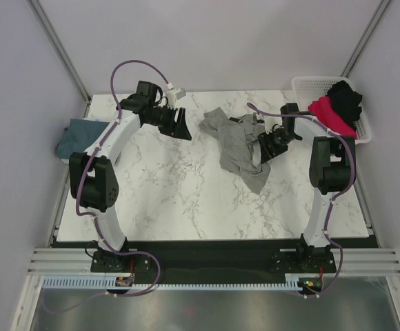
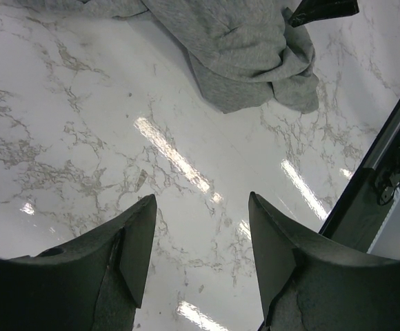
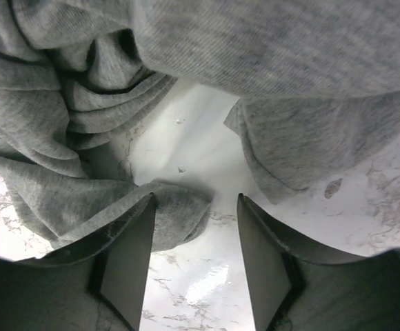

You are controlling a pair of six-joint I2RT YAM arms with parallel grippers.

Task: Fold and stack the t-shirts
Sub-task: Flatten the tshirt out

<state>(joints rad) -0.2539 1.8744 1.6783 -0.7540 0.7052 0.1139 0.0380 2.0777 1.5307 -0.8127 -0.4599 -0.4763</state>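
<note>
Holds nothing in the left hand (image 1: 181, 124), fingers spread apart above bare marble worktop (image 1: 186, 200); finds the heather grey t-shirt (image 1: 236, 145) crumpled ahead of that hand and a little to its right, well clear of the fingertips; has the right hand (image 1: 263, 148) low at the near side of the same grey heap, fingers likewise apart and clamped on nothing; shows, from the right wrist, a rolled fold of grey cloth lying against the tip of the left-side finger and poking partly into the gap, bare worktop just ahead of the other finger, more cloth bunched beyond both; cannot tell whether either finger presses on the fabric; leaves a dusty teal-blue t-shirt (image 1: 79, 134) well behind the left hand, draped at the worktop's outer edge; puts a white basket (image 1: 303, 86) behind the right hand, off the far corner of the worktop, with a magenta-pink t-shirt (image 1: 331, 114) and a black t-shirt (image 1: 345, 96) heaped inside, black lying farther from the hand than pink
</note>
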